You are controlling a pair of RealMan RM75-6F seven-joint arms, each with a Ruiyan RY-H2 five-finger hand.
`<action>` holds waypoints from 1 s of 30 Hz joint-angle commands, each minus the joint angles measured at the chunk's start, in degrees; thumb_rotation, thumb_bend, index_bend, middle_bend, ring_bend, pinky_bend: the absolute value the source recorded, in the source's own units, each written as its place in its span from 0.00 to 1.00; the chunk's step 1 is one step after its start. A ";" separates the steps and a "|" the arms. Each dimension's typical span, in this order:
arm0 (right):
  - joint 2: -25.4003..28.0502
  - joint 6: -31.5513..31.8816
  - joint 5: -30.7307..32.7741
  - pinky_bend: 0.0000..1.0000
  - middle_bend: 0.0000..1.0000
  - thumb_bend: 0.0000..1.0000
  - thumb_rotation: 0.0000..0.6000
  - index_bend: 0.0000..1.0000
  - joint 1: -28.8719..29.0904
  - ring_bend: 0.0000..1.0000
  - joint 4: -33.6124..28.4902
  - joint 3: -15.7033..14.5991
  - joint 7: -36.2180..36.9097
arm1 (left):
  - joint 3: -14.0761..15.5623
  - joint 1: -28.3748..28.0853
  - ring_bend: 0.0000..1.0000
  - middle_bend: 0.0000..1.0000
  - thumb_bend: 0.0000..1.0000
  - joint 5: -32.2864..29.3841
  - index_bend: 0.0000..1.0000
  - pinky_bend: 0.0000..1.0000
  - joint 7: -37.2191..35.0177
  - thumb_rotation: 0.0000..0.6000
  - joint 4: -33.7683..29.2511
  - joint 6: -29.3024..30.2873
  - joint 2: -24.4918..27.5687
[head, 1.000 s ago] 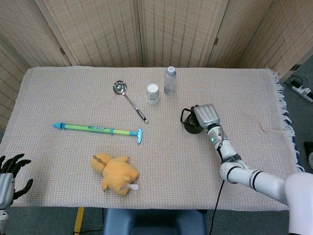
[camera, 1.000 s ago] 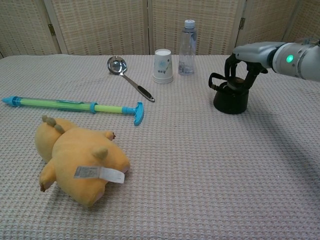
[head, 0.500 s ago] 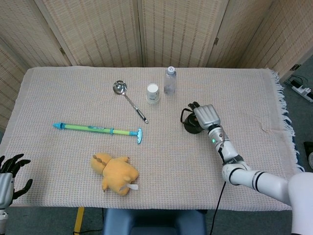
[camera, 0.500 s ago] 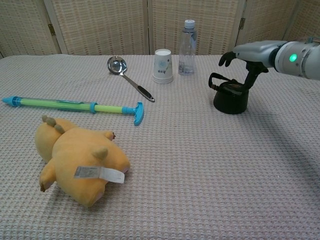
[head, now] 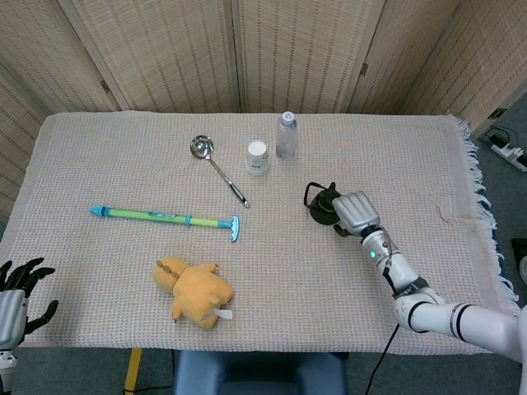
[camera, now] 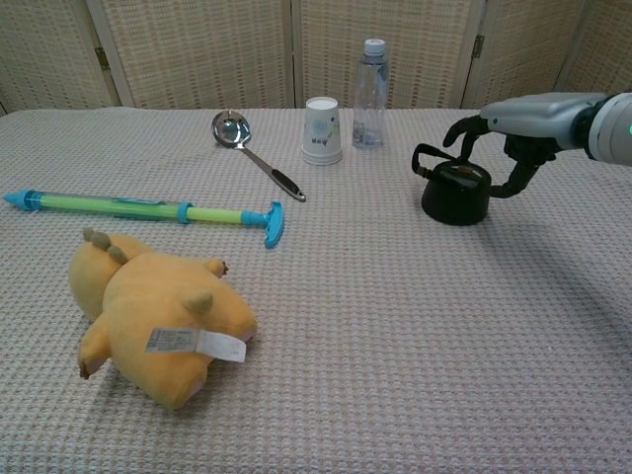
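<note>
A small black pot with a loop handle (head: 323, 206) (camera: 453, 192) stands on the right half of the table. My right hand (head: 356, 213) (camera: 513, 126) is over the pot's right side, fingers spread and curved, holding nothing. My left hand (head: 16, 298) hangs off the table's near left corner, fingers apart and empty; the chest view does not show it.
A yellow plush toy (head: 196, 290) (camera: 153, 316) lies near the front edge. A green-and-blue toy pump (head: 165, 218) (camera: 148, 210) lies left of centre. A ladle (head: 216, 167) (camera: 255, 154), paper cup (head: 257, 156) (camera: 322, 129) and water bottle (head: 285, 136) (camera: 369, 93) stand toward the back.
My right hand has let go of the black pot, opened its fingers and drawn back to the right and toward me. The pot stays put; the left hand has not moved.
</note>
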 commanded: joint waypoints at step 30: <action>13.27 21.34 -11.76 0.25 0.28 0.37 1.00 0.14 -15.03 0.26 -16.93 -4.53 2.68 | -0.48 -0.16 0.15 0.13 0.28 -0.17 0.27 0.02 -0.68 1.00 0.30 0.12 0.20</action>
